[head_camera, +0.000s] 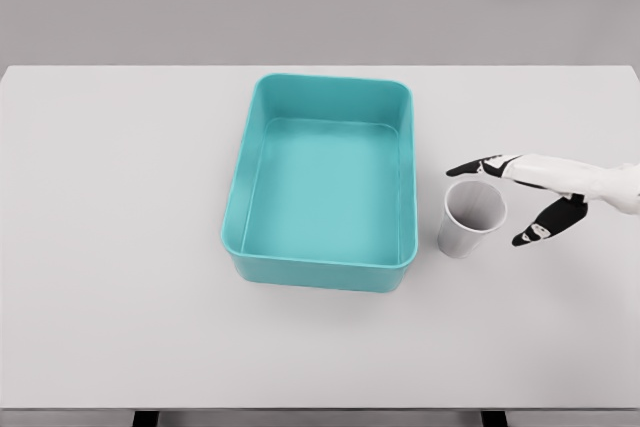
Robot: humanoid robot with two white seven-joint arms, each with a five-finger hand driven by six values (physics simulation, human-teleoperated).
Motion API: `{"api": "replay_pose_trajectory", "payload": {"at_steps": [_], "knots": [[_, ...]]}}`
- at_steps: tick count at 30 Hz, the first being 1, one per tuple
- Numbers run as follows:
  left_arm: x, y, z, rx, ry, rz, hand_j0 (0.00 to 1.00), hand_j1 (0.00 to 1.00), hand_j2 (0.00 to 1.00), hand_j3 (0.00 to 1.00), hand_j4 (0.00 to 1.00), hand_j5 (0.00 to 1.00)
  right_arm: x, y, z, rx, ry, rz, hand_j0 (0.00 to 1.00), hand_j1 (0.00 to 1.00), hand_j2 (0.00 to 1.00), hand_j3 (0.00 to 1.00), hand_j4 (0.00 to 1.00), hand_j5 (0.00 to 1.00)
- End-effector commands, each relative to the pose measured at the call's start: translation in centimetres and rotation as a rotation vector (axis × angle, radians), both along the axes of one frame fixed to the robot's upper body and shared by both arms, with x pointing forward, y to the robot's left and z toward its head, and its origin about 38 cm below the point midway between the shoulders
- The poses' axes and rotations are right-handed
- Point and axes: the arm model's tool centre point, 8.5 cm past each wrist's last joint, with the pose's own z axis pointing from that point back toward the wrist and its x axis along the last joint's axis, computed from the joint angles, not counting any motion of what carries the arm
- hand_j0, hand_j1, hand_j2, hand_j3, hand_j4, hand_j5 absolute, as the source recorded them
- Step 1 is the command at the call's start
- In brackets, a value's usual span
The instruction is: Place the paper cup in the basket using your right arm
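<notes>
White table (120, 297) fills most of the head view, its near edge running along the bottom of the frame and its far edge meeting a plain grey backdrop. Surface is flat and uniform in colour.

Next in size, the basket (320, 269) is a teal rectangular tub with rounded corners and solid walls. It sits upright near the middle of the table, long axis running away from the camera. Its interior is visible down to the floor and holds nothing.

Right arm (600, 182) enters from the right edge of the frame at mid height, white-shelled. Only its forearm, wrist and hand are visible.

Paper cup (470, 222) stands on the table just to the right of the basket, apart from the basket wall, mouth open upward. It is white to pale grey. It is outside the basket.

Right hand (535, 192) sits just beside the cup on its right. Dark fingers (478, 167) are spread apart: one group reaches over the cup's far rim, another points down toward the table at the cup's right. Contact with the rim cannot be confirmed; the hand is not closed around the cup.
</notes>
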Motion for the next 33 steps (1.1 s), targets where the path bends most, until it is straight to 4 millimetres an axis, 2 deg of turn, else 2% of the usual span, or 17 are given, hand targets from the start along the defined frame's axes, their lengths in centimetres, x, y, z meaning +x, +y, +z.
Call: {"api": "replay_pose_trajectory", "payload": {"at_steps": [1,7,14,16,27,33], "knots": [[0.0,0.0,0.0,0.000,0.000,0.000,1.00,1.00,1.00,1.00,1.00,1.00,0.1,0.1,0.0,0.007,0.003,-0.003,1.00,1.00,1.00,1.00,1.00,1.00],[0.0,0.0,0.0,0.000,0.000,0.000,1.00,1.00,1.00,1.00,1.00,1.00,0.3,1.4,-1.1,0.010,0.011,0.012,1.00,1.00,1.00,1.00,1.00,1.00],[0.0,0.0,0.0,0.000,0.000,0.000,1.00,1.00,1.00,1.00,1.00,1.00,0.1,1.6,-1.4,0.007,0.016,0.022,1.00,1.00,1.00,1.00,1.00,1.00],[0.0,0.0,0.0,0.000,0.000,0.000,1.00,1.00,1.00,1.00,1.00,1.00,0.1,2.5,-1.9,0.019,0.025,0.038,1.00,1.00,1.00,1.00,1.00,1.00],[0.0,0.0,0.0,0.000,0.000,0.000,1.00,1.00,1.00,1.00,1.00,1.00,0.1,2.4,-2.0,0.015,0.027,0.033,1.00,1.00,1.00,1.00,1.00,1.00],[0.0,0.0,0.0,0.000,0.000,0.000,1.00,1.00,1.00,1.00,1.00,1.00,0.1,2.3,-2.0,0.013,0.027,0.033,0.84,0.84,0.84,0.84,0.84,0.84]]}}
